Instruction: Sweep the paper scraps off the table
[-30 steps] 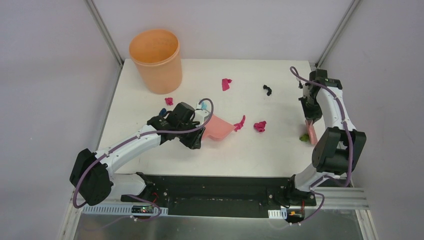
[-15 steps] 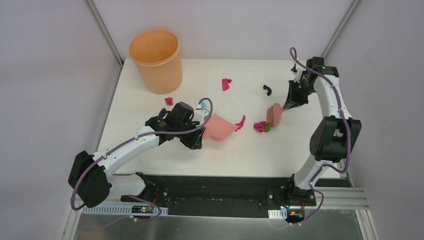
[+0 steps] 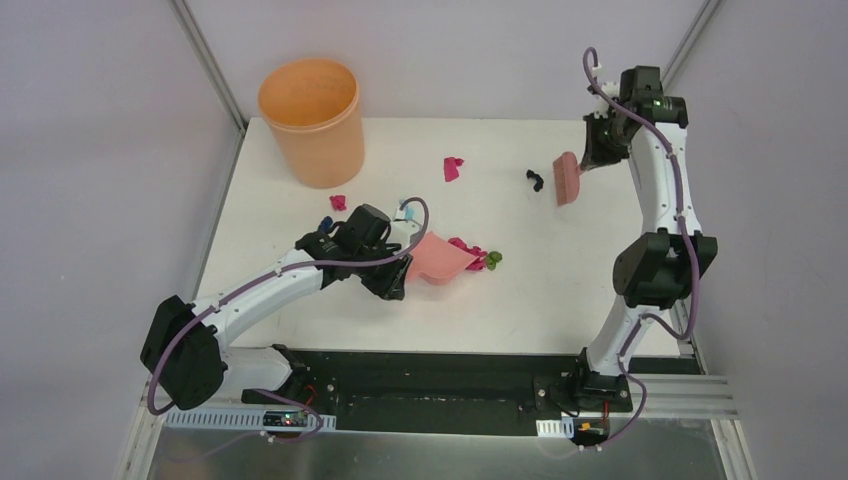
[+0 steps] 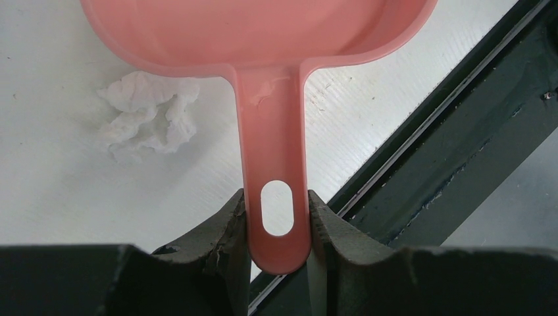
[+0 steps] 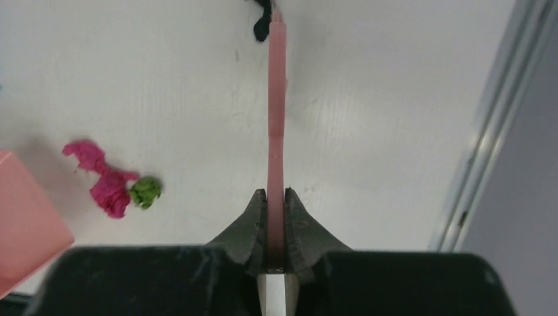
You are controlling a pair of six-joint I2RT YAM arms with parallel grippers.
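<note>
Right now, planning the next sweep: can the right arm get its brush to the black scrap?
Probably yes. The right gripper holds the brush close beside the black scrap, and only bare table shows between them.

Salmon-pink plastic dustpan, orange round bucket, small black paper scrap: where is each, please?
Salmon-pink plastic dustpan (image 4: 273,131): left wrist view, its handle.
Orange round bucket (image 3: 320,155): top external view, outer wall.
Small black paper scrap (image 3: 535,180): top external view, its middle.
</note>
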